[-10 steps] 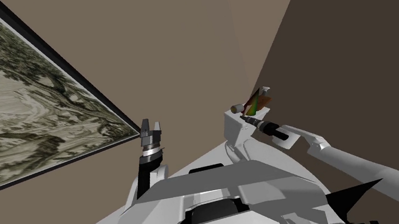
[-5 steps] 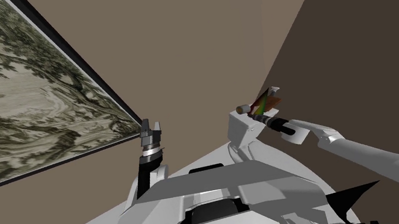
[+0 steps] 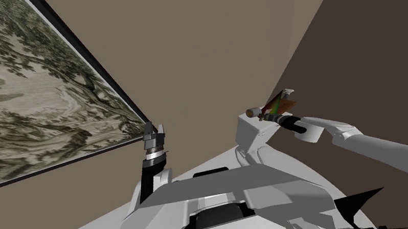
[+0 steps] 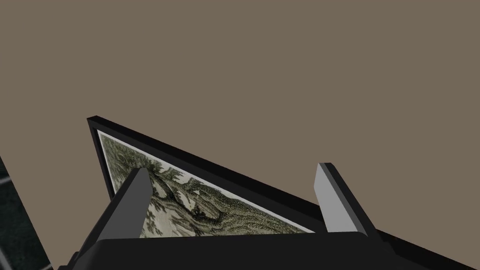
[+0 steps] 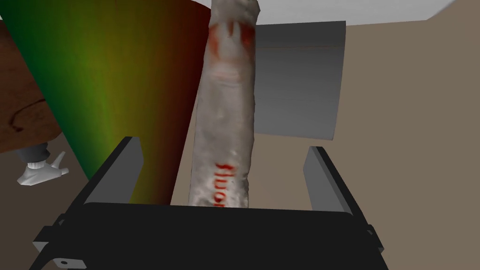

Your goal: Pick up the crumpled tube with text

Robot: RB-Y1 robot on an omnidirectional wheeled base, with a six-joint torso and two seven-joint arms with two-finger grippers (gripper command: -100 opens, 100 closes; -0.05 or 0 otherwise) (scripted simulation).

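Observation:
The crumpled tube is whitish with red lettering. It lies lengthwise between my right gripper's open fingers, reaching away from the dark body, and neither finger touches it. A green-to-red shaded slab stands close beside it. In the head view the right gripper is stretched out to the right, at the same coloured slab, with the tube's pale end poking out. My left gripper is raised in front of my chest, and its fingers stand open and empty.
A plain grey cylinder lies just beyond the tube. A brown wooden piece with a small white foot lies past the slab. A framed landscape picture hangs on the brown wall, and a darker wall closes the right side.
My head view has swung, so the picture frame and the room corner have slid right. My right arm has reached further out, and its gripper stays open around the tube.

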